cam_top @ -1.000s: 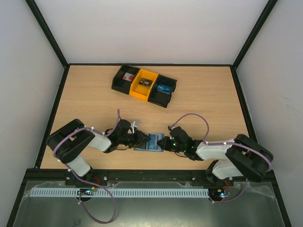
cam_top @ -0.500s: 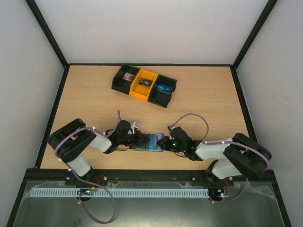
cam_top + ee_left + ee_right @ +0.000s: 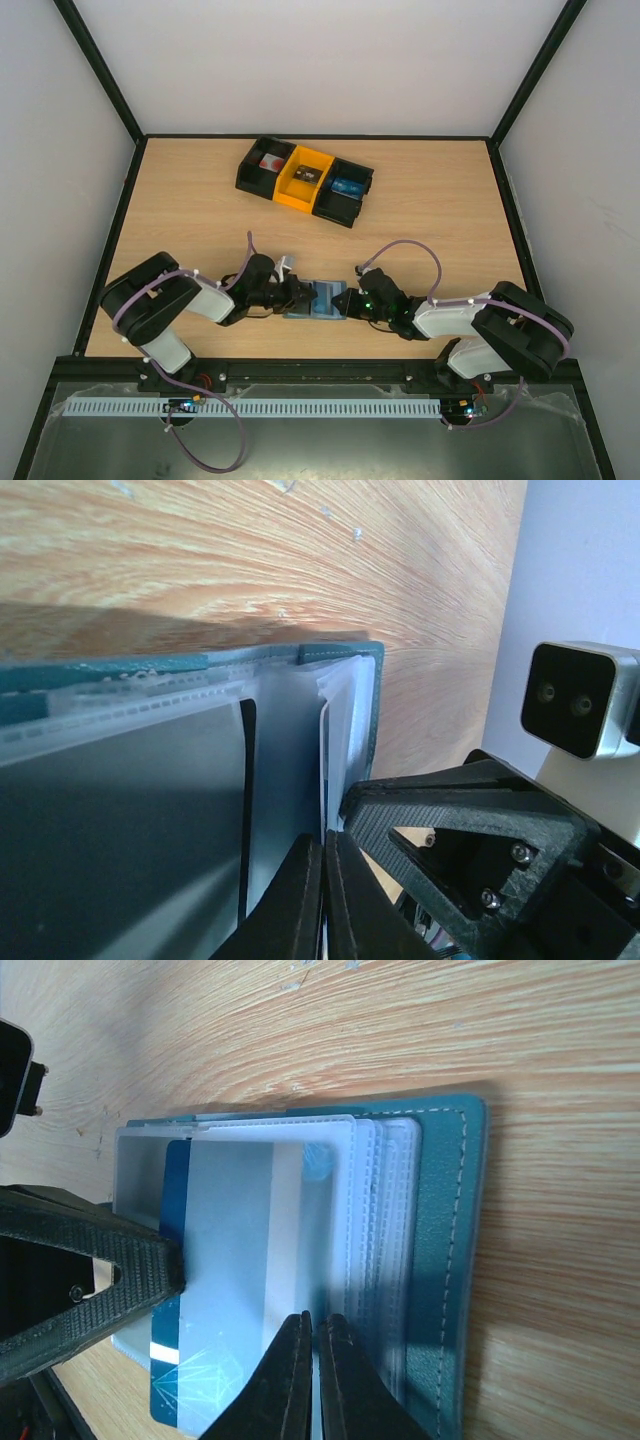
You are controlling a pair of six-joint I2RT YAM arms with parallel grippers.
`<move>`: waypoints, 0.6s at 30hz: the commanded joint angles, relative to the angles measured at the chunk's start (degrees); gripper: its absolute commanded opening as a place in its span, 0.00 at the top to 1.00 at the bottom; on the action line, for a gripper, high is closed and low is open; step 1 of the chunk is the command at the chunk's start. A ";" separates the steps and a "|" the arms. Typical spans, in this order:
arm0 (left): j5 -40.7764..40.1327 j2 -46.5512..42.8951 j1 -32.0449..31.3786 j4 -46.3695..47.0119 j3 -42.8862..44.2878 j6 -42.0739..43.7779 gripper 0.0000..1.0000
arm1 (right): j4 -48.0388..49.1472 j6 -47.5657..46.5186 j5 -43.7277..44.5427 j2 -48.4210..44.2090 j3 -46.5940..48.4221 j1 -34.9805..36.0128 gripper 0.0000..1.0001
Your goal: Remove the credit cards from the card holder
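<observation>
1. The wooden table (image 3: pixel 450 220) takes up the middle of the overhead view. All the work is done low in the frame, between the two arms, so the holder can be reached from both sides at once.
2. The black-and-yellow compartment tray (image 3: pixel 290 198) is parked at upper centre, well apart from the action. It's probably meant as the drop-off spot, but that's only a guess.
3. The card holder (image 3: pixel 322 300) is laid open and flat at lower centre, between the two claws. Its clear sleeves (image 3: pixel 385 1190) are fanned out over the teal cover, so the pockets can be got at.
4. A blue credit card (image 3: pixel 235 1250) is seen in the top sleeve, not yet pulled free.
5. The left gripper (image 3: pixel 323 842) is pinched shut on the card's outer edge (some sleeve may be caught too, hard to tell). The grip looks set up for sliding the card out sideways.
6. The right gripper (image 3: pixel 312 1322) is closed on the opposite edge of the sleeves, so the holder is anchored and shouldn't get dragged along. A slip off such a thin edge is the likely risk.
</observation>
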 commanded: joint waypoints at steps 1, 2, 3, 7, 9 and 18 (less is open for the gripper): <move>0.63 -2.22 0.58 -0.81 -1.04 1.43 0.96 | -4.71 -0.32 4.02 1.34 -1.63 -0.16 0.94; 0.52 -2.70 0.84 -1.05 -1.27 1.61 0.96 | -4.87 -0.40 4.05 1.30 -1.68 -0.21 0.94; 0.41 -3.09 1.15 -1.18 -1.65 1.80 0.97 | -4.88 -0.45 4.15 1.29 -1.68 -0.22 0.94; -0.38 -4.80 2.26 -1.62 -2.94 2.01 0.97 | -5.15 -0.45 4.37 1.54 -1.65 -0.14 0.94; -0.26 -5.07 2.33 -2.22 -2.75 2.56 0.97 | -5.14 -0.48 4.42 1.71 -1.55 -0.18 0.94; -3.16 -9.70 2.42 -6.50 -2.72 6.40 0.98 | -5.72 -0.47 4.49 1.81 -1.28 -0.14 0.94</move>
